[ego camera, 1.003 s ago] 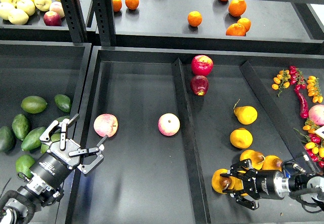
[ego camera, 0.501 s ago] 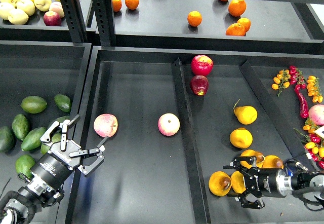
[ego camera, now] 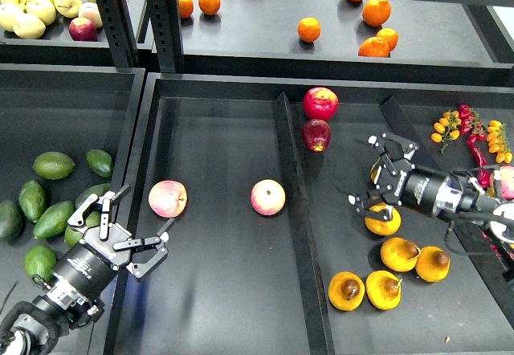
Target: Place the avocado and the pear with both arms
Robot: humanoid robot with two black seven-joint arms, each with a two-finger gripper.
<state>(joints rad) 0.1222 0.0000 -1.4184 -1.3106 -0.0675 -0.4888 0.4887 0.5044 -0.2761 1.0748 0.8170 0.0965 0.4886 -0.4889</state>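
The left gripper (ego camera: 128, 225) sits in the lower left of the frame with its fingers spread wide and nothing between them, hanging over the wall between the left bin (ego camera: 72, 106) and the middle tray (ego camera: 217, 291). The avocado (ego camera: 10, 219), the darkest of the green fruit, lies at the far left edge, partly cut off by the frame and well apart from that gripper; brighter green avocados (ego camera: 53, 165) lie between them, and one is partly hidden under the fingers. The right gripper (ego camera: 377, 174) is at centre right, its fingers open wide, reaching over the right compartment. A yellow pear (ego camera: 383, 220) lies just under and against its lower finger, partly covered by it; another yellow fruit shows behind the gripper body, between its fingers. Four more pears lie lower in the frame, clear of the gripper: the one with the large dark brown patch (ego camera: 346, 291) is lowest and leftmost, beside its neighbour (ego camera: 384, 289). Two pale pink apples (ego camera: 168, 198) rest in the middle tray, the nearer just right of the left gripper's fingertips. Red apples (ego camera: 320, 103) sit at the top of the right compartment.
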